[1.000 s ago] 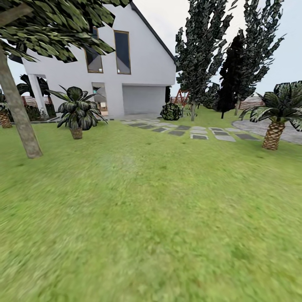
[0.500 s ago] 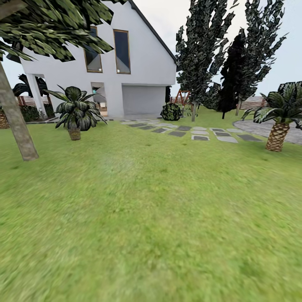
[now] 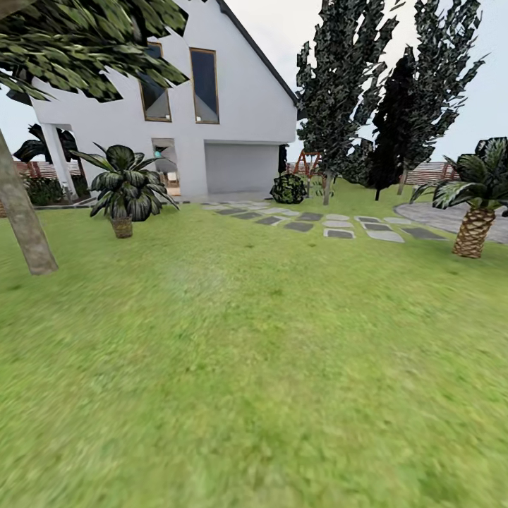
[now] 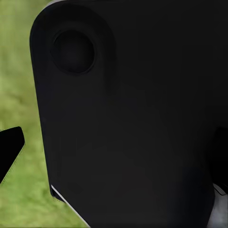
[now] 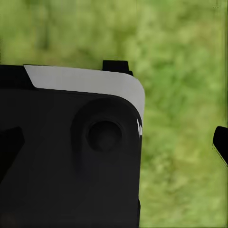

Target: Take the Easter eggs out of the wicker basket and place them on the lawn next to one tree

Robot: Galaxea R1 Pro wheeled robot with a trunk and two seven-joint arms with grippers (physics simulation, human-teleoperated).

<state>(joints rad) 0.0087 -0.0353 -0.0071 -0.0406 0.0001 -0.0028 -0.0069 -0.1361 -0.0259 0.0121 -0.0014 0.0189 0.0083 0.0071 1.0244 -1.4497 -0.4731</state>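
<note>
One tree stands on the lawn left of the white house before you; neither hand's opening can be told.

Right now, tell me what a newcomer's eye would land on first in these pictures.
The white house stands at the far end of the lawn, with tall dark trees to its right. A thick grey-tan tree trunk leans at the left edge, and a stepping-stone path crosses toward a short palm at the right.

Stepping stones, potted palm
</note>
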